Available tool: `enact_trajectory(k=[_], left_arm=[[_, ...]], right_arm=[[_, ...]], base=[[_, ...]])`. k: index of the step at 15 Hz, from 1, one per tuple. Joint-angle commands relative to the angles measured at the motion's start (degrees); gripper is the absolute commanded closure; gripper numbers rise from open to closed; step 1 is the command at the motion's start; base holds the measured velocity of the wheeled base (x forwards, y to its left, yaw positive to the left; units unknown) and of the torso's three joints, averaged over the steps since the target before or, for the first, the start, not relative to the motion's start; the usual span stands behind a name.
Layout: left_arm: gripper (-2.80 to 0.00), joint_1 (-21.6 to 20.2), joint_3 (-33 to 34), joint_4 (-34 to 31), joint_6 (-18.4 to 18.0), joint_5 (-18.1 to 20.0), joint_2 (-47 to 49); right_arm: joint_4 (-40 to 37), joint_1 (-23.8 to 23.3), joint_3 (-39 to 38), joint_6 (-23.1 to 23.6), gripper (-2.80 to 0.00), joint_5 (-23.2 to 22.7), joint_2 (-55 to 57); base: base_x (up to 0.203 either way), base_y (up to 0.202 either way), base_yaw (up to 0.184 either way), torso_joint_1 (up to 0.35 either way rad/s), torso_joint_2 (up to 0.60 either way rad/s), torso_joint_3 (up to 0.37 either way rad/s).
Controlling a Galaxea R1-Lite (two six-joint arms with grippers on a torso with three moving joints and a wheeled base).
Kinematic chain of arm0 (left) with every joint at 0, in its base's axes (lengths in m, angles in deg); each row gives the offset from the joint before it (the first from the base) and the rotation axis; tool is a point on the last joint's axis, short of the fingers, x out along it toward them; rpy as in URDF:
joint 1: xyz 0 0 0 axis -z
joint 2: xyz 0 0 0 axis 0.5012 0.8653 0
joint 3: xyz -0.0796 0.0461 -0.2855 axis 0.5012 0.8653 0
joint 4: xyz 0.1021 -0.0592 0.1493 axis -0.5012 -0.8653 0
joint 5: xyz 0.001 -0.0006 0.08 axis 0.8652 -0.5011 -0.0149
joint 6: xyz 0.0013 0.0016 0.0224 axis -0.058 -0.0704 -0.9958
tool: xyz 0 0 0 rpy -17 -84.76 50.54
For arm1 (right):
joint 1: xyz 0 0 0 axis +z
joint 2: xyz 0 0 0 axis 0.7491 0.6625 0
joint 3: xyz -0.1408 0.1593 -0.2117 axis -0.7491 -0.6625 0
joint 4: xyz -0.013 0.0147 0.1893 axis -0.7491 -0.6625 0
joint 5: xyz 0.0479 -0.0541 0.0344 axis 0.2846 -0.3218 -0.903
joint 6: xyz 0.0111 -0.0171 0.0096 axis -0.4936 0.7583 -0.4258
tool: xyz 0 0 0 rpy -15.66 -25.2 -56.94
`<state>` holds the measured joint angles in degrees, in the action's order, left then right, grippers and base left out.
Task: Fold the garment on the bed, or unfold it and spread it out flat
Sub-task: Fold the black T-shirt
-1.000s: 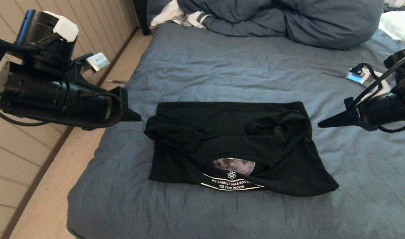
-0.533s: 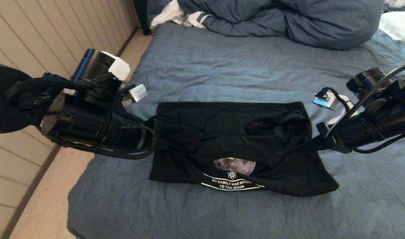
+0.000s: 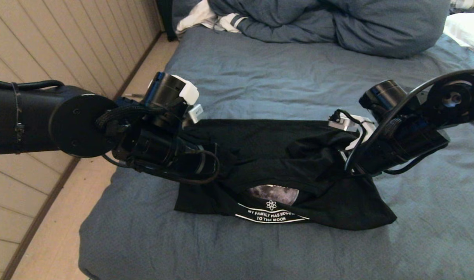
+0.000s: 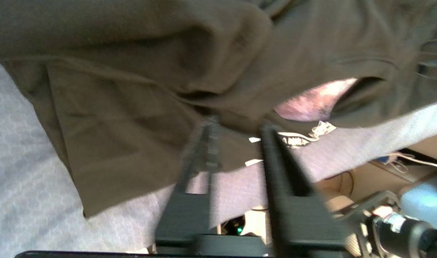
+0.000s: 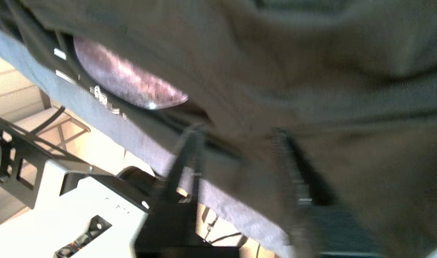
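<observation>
The garment, a black T-shirt, lies bunched and half-folded on the near part of the bed, its moon print and white lettering peeking out from under an overlapping flap on the edge nearest the robot. It sits between the two pincers, which are open over it, neither holding it yet.

The left pincer is at the shirt's left side, over a rumpled sleeve fold; the left wrist view shows its fingers spread a little, tips right at the cloth's edge with nothing pinched. The right pincer is at the opposite side, its fingers also parted, with dark fabric draped across and between them, though not yet clamped.

Risks as I judge them: the cloth is thin and layered, so either pincer closing here could catch several layers at once, or a stray fold instead of a true edge, and lifting would then drag the whole bundle instead of opening it. A tip pressed too low could also pinch the bed's wrinkled cover beneath. If one side grips and the other misses, the shirt would swing and twist further. The bunched duvet lies well beyond both pincers and poses no snag.
</observation>
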<state>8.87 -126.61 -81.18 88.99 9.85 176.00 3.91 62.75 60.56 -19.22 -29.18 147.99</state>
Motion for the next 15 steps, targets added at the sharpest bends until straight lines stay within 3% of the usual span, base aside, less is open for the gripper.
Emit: enact_trajectory(k=[1,10,11,15], left_arm=[[-2.8,0.08,-0.57,-0.06,0.17,-0.01,1.39],[-2.8,0.46,-0.99,-0.14,0.61,0.15,1.87],[-2.8,0.51,-0.73,-0.14,0.69,0.15,1.78],[-2.8,0.45,-0.55,-0.14,1.4,0.15,2.05]], right_arm=[[-0.37,0.44,0.46,-0.63,-2.8,-0.06,0.98],[-0.2,1.24,2.27,-4.06,-2.8,-0.24,5.78],[-0.2,1.72,2.92,-4.3,0.0,-0.24,6.35],[-0.2,2.9,5.73,-5.76,0.0,-0.24,6.84]], base=[[0.0,0.0,0.0,0.0,0.0,0.0],[0.0,0.0,0.0,0.0,0.0,0.0],[0.0,0.0,0.0,0.0,0.0,0.0],[0.0,0.0,0.0,0.0,0.0,0.0]])
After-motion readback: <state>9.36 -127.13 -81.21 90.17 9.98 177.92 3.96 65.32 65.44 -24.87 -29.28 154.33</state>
